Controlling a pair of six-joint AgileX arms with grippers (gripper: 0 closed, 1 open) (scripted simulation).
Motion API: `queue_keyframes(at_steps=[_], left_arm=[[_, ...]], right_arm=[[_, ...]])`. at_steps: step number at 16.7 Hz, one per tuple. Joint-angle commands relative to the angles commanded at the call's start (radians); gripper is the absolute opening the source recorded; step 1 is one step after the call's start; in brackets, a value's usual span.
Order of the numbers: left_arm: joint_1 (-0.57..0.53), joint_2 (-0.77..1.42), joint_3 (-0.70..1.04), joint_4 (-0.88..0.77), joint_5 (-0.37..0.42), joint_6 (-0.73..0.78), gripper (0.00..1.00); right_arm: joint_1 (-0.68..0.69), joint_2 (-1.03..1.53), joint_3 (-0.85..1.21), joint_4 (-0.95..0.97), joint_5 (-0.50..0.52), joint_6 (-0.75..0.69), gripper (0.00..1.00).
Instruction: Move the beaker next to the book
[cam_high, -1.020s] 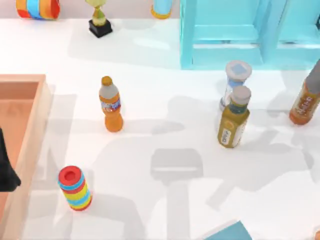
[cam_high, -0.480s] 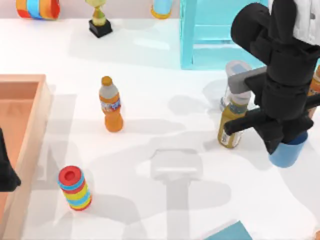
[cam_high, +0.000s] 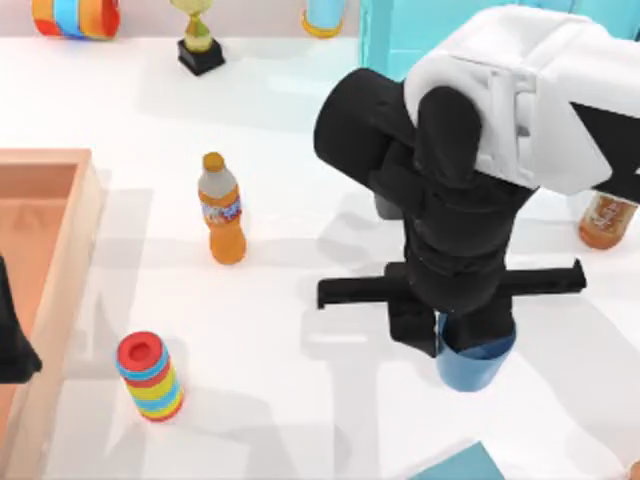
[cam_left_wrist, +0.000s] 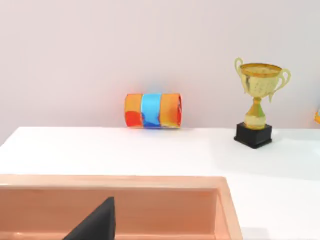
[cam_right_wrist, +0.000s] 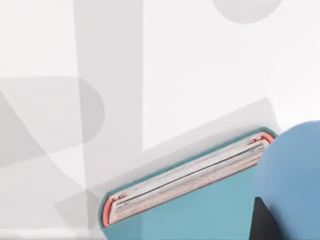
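My right gripper (cam_high: 466, 338) hangs over the front right of the table, shut on the beaker (cam_high: 470, 368), whose blue lower part shows under the black wrist. In the right wrist view the beaker (cam_right_wrist: 295, 172) looms blue, just above and beside the book (cam_right_wrist: 200, 210). A teal corner of the book (cam_high: 456, 466) with a thin white edge peeks in at the table's front edge, a little in front of the beaker. My left gripper (cam_high: 12, 345) stays parked at the far left, over the wooden tray (cam_high: 55, 180).
An orange bottle (cam_high: 222, 210) stands left of centre and a striped cylinder (cam_high: 150, 377) at the front left. A trophy (cam_high: 198, 42), a striped roll (cam_high: 75, 16) and the light-blue shelf frame (cam_high: 382, 28) line the back. Another orange bottle (cam_high: 604, 220) stands far right.
My right arm has carried the beaker leftward and toward the table's front, closer to the book corner. It now covers the bottles at the right. The left arm has not moved.
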Motion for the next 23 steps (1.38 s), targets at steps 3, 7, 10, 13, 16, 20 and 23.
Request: queue_keyframes(at_steps=[3, 7, 10, 13, 16, 20, 23], left_arm=[[0.000, 0.000, 0.000, 0.000, 0.000, 0.000, 1.00], [0.000, 0.000, 0.000, 0.000, 0.000, 0.000, 1.00], [0.000, 0.000, 0.000, 0.000, 0.000, 0.000, 1.00], [0.000, 0.000, 0.000, 0.000, 0.000, 0.000, 1.00], [0.000, 0.000, 0.000, 0.000, 0.000, 0.000, 1.00], [0.000, 0.000, 0.000, 0.000, 0.000, 0.000, 1.00], [0.000, 0.000, 0.000, 0.000, 0.000, 0.000, 1.00]], right_arm=[[0.045, -0.006, -0.002, 0.019, 0.009, 0.074, 0.00], [0.047, -0.007, -0.002, 0.020, 0.009, 0.077, 0.00], [0.041, -0.003, -0.018, 0.036, 0.007, 0.076, 0.00], [0.038, -0.002, -0.109, 0.131, 0.007, 0.067, 0.00], [0.032, 0.002, -0.216, 0.245, 0.008, 0.062, 0.00], [0.030, 0.004, -0.246, 0.275, 0.009, 0.060, 0.00], [0.030, 0.004, -0.246, 0.275, 0.009, 0.060, 0.15]])
